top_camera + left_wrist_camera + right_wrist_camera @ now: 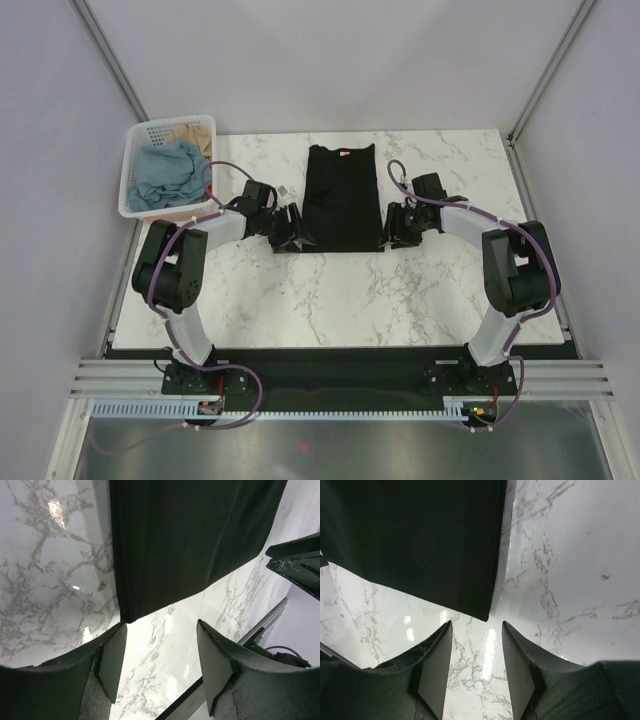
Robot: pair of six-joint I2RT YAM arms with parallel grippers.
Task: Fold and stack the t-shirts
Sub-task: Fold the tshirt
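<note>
Seen from overhead, the plain black short-sleeved fabric t-shirt [340,195] blends at both near corners into the dark left gripper [293,235] and right gripper [400,228]. Their fingers are too small there to tell apart. Ahead of each gripper's fingers, the wrist views cut the shirt off at the top edge. Its small pinkish neck label [343,152] is too small to read. Out beyond the left gripper, in the white slotted plastic basket [130,190], the tan shirt [190,131] shows only partly past the crumpled dusty blue shirt [165,172].

Matt cloth t-shirt [341,198], glossy marble table [330,295]
</note>
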